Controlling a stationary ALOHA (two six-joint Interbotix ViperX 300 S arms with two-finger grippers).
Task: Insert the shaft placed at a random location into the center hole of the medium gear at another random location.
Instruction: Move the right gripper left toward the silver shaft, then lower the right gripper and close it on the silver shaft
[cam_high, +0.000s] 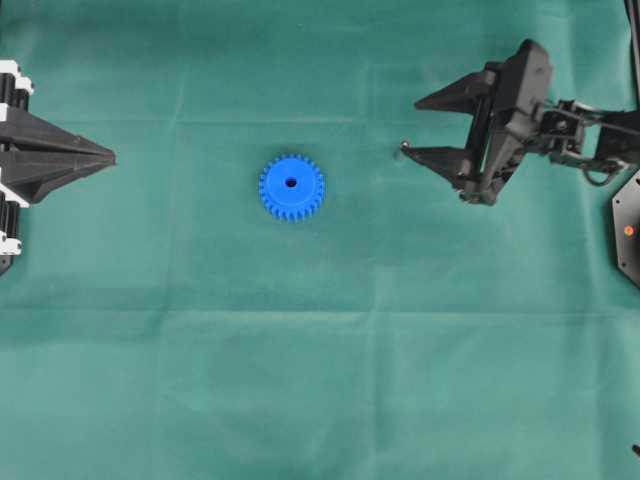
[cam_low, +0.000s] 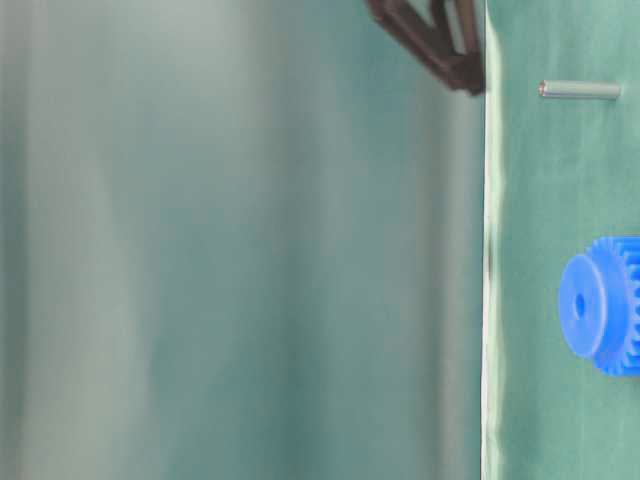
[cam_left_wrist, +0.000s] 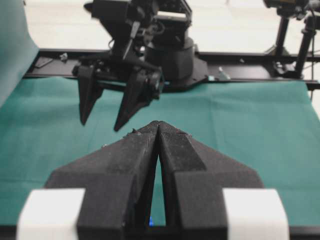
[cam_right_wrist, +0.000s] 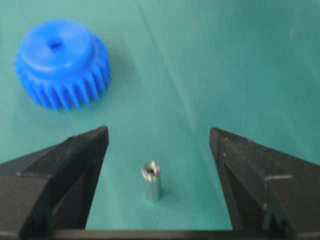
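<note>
Here, going left to right, the black left gripper (cam_high: 112, 158) sits at the nine o'clock edge of the green cloth table (cam_high: 320, 380) with its two fingers pressed together and nothing in them. Near the middle lies the bright blue round plastic gear with little teeth (cam_high: 291, 187), flat on the cloth, its small dark center hole (cam_high: 291, 183) facing up. Well apart from it, toward three o'clock, stands the tiny silver metal shaft (cam_right_wrist: 151, 181), upright on the cloth. The black right gripper (cam_high: 410, 126) is spread wide, with its fingers still short of the shaft, not touching it.
</note>
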